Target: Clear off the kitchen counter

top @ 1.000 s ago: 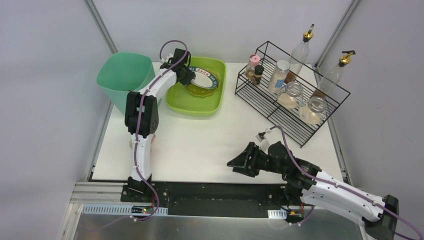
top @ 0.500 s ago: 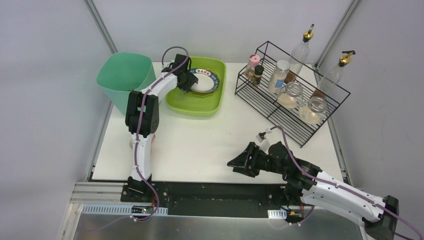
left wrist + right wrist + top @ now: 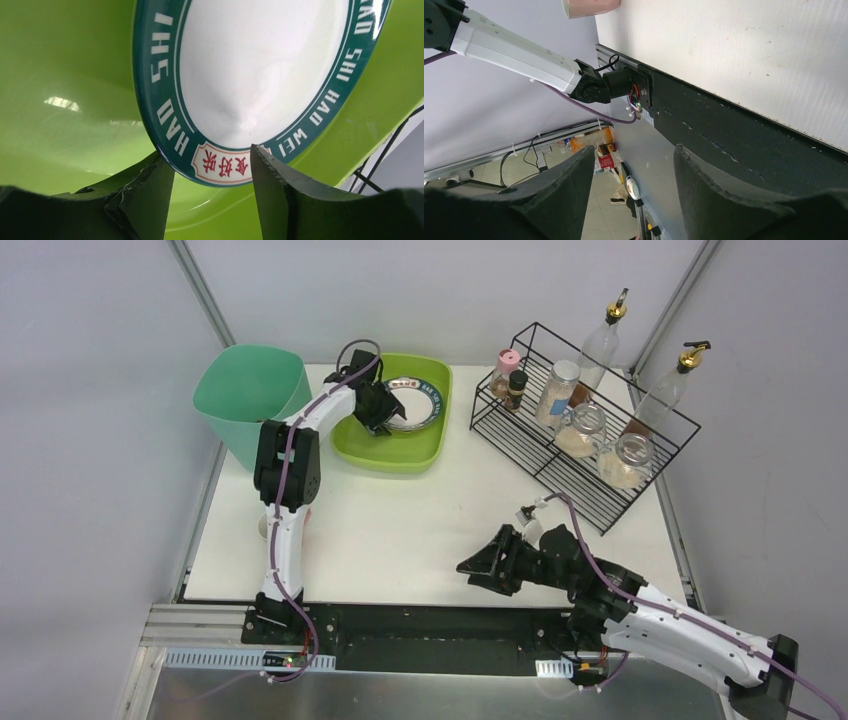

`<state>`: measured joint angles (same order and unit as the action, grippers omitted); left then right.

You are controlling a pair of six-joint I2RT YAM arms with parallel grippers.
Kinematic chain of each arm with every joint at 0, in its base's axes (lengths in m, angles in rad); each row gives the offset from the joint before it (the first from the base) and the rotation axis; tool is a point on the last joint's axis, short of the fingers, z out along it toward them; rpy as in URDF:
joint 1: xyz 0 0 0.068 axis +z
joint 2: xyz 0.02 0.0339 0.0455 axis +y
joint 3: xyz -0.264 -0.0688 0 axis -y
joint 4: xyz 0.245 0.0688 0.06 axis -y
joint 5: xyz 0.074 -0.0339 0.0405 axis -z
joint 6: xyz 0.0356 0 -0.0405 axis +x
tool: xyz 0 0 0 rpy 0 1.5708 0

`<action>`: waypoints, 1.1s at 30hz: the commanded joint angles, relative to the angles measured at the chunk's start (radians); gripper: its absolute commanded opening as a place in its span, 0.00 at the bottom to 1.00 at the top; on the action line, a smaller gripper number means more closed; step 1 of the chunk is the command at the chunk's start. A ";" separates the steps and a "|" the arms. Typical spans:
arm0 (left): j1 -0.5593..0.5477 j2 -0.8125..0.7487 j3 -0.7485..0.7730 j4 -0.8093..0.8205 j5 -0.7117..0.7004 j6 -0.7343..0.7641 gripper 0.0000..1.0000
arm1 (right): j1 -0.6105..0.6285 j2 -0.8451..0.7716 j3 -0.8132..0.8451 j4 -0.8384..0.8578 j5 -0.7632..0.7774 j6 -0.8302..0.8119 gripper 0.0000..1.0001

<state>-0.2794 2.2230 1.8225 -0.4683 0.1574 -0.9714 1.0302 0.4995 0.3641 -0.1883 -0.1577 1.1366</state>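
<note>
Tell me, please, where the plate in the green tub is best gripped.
Probably the plate by its green rim at the red-lettered edge, from the left gripper side: that edge seems raised off the tub, and the smooth face offers no hold.

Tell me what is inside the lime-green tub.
A white plate with a green lettered rim, left pincer open at its edge. The tub floor under the plate is hidden.

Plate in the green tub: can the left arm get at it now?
Likely yes: the left gripper sits open at the rim of the plate inside the tub; nothing is in the way.
</note>
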 commanded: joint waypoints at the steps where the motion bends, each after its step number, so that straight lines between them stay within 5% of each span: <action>1: 0.034 0.070 0.124 -0.112 0.110 0.057 0.57 | 0.005 -0.025 0.005 -0.015 0.023 0.028 0.62; 12: 0.065 0.030 0.141 -0.202 0.183 0.109 0.66 | 0.013 -0.062 0.021 -0.103 0.088 0.022 0.65; 33: -0.001 -0.413 0.011 -0.290 0.211 0.285 0.67 | 0.012 0.143 0.166 -0.127 0.112 -0.121 0.70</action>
<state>-0.2447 1.8843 1.8652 -0.7086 0.3408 -0.7544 1.0386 0.5957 0.4679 -0.3027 -0.0639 1.0779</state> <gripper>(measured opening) 0.674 0.698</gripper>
